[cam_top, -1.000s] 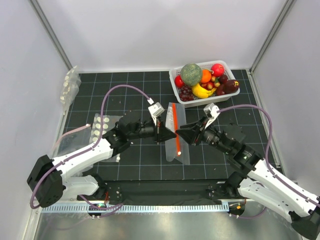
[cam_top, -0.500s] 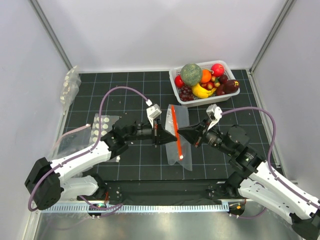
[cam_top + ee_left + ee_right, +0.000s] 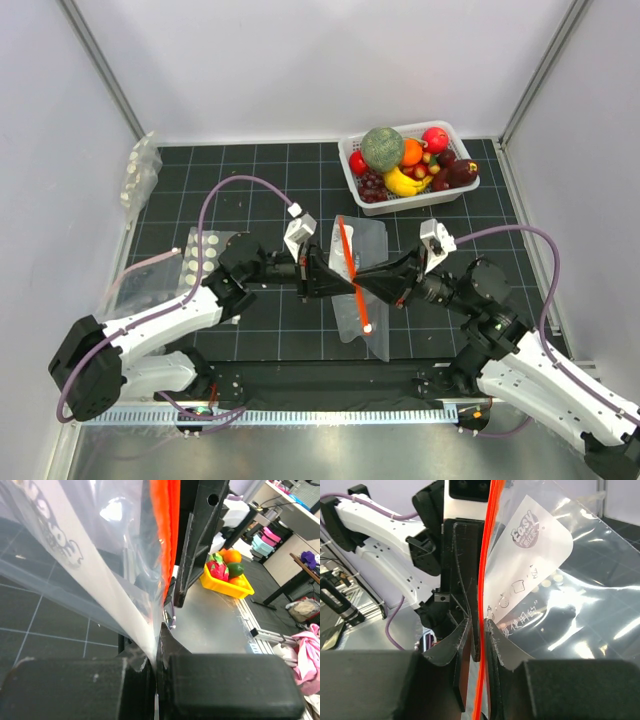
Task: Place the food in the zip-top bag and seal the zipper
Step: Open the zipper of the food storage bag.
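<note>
The left gripper's (image 3: 327, 274) two fingers are pressed together on the zip-top bag (image 3: 373, 238). In the left wrist view, clear film is squeezed into the seam between the two black fingers (image 3: 226, 690).

The right gripper's (image 3: 363, 284) two fingers (image 3: 456, 645) meet it from the other side. They are nipped almost closed on the same bag at the zipper (image 3: 346, 240), and the right wrist view shows the orange strip running straight through their narrow gap.

The one bag hangs lifted between the two grippers at the middle of the table (image 3: 260, 180). Its one red-orange zipper runs from far to near, and the clear film spreads to the right and toward the near edge. White printing is on the bag, and I cannot see any food inside it.

The food sits well apart from the bag, in one white basket (image 3: 428, 199) at the far right. I can count two bright red balls, one at the far right corner (image 3: 435, 138) and one at the left end (image 3: 357, 162), and one orange ball (image 3: 411, 151) between them. The basket also holds:
- one green melon (image 3: 382, 148)
- one yellow banana (image 3: 403, 183)
- one bunch of dark grapes (image 3: 372, 185)

Two clear bags of white discs lie on the left. One (image 3: 205, 250) is beside the left arm, and the other (image 3: 140, 170) is against the far left wall.
</note>
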### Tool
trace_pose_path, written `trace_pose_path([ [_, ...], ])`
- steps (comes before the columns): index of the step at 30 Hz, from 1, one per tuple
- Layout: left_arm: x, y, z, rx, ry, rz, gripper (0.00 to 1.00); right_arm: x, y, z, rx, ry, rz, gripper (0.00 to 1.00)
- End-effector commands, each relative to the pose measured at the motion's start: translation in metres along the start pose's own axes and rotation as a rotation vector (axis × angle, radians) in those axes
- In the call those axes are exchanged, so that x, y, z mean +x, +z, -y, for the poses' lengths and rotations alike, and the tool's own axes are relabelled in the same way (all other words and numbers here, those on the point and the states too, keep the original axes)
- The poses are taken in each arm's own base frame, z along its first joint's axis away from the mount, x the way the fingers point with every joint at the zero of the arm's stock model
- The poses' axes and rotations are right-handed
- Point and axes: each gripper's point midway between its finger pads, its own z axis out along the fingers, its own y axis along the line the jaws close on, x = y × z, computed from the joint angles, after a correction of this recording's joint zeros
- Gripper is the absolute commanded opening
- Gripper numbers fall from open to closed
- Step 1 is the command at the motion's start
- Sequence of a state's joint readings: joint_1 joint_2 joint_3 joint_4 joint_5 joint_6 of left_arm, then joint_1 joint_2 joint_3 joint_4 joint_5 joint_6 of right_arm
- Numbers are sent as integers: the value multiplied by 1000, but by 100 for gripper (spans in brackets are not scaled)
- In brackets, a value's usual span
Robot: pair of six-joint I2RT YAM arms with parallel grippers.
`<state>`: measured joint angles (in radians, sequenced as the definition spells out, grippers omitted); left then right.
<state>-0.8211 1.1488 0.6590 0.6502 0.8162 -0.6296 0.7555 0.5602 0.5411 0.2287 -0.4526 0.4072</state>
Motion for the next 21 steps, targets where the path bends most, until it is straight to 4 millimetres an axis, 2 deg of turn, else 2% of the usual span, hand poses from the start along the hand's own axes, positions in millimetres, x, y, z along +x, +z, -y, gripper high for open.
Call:
trace_pose_path([
  [1,-17,-1,23,88,71,49,0,-20,-3,-23,-102,-27,69,24],
  [7,-16,-1,24,94,72,46,0,-28,-11,-35,-143,-50,106,27],
  [15,-16,-1,26,104,73,45,0,-25,-8,-26,-97,-39,86,23],
  [21,-14,1,35,143,81,34,0,-24,-6,-21,-72,-38,77,21],
])
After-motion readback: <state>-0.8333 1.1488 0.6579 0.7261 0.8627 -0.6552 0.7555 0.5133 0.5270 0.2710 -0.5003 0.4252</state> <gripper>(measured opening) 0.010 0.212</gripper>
